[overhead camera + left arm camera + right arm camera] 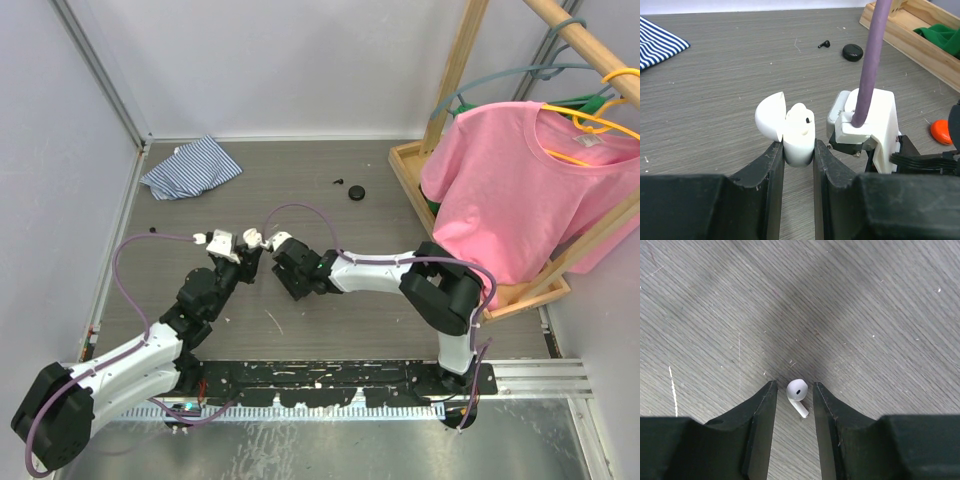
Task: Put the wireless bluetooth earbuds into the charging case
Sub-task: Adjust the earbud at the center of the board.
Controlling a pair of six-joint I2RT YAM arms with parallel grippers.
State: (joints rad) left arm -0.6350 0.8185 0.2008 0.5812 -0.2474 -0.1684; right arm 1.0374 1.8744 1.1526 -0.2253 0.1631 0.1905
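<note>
Left hand (797,148) is clamped on the white charging case (799,136), its jaws nearly together and pressing the lower body from both sides. The case stands upright with its lid (771,117) flipped open to the left. A rounded white shape with a small dark spot sits in its top; can't tell if it's a bud.

Right hand (794,386) points down at the tabletop (865,315) with jaws narrowly apart, holding nothing. The white earbud (797,394) lies on the tabletop right between the fingertips, stem angled toward the right finger. There is a slim gap on each side and no contact shows.

In the top view the two hands meet near mid-tabletop, the right hand just right of the left. The held case sits close beside the right wrist housing.

A black earbud (340,182) and a black round case (356,194) lie farther back, just beside each other and well apart from both hands. A striped cloth (190,168) is at far left. A pink T-shirt (520,180) hangs on the wooden rack (455,60) at right. An orange-red item (941,131) lies to the right of the hands, partly hidden.
</note>
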